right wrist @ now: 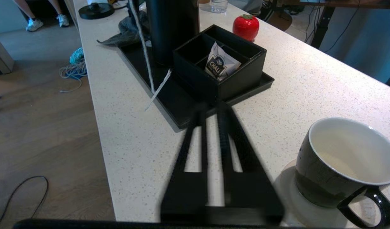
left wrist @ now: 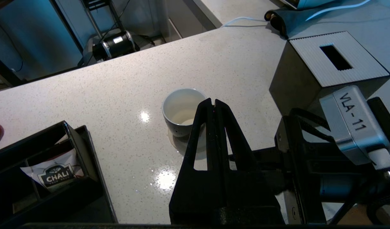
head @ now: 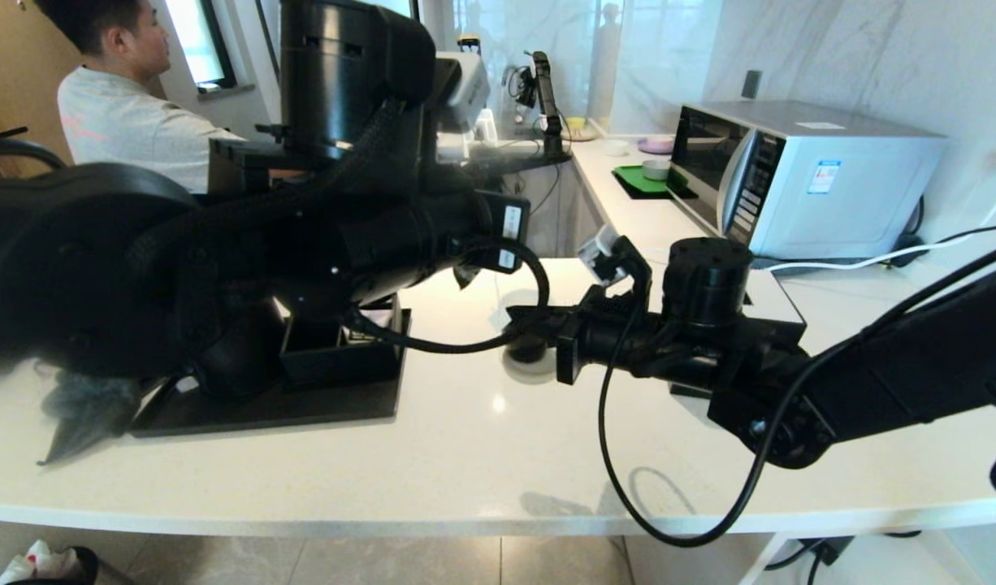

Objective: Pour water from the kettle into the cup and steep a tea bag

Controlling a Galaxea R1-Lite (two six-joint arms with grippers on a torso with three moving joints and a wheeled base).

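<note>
Watch the crowding around the cup (right wrist: 347, 159), because that is where this can go wrong. It stands mid-counter, to the right of the black tray (right wrist: 169, 101), with what looks like pale liquid low inside it. The kettle (right wrist: 172, 28) stands at the left on that tray. Your right hand (right wrist: 211, 109) hovers above rim height just beside the cup, its fingers parted only by a slit with nothing visible between them. A downward drift or a drag of its loose cable could nudge the mug and slop the contents onto the counter (right wrist: 309, 89). Your left hand (left wrist: 213, 102) hangs above the cup with its fingers pressed together. You cannot tell whether it pinches anything. A thin white string (right wrist: 144, 47) dangles in front of the kettle with its upper end out of sight, and the tea bag's pouch is not clearly visible. If that string belongs to the bag, the bag would still be outside the cup, and the string could snag on the organiser (right wrist: 242, 79) or swing wide of the rim. With both arms this near, one may also clip the other.
</note>
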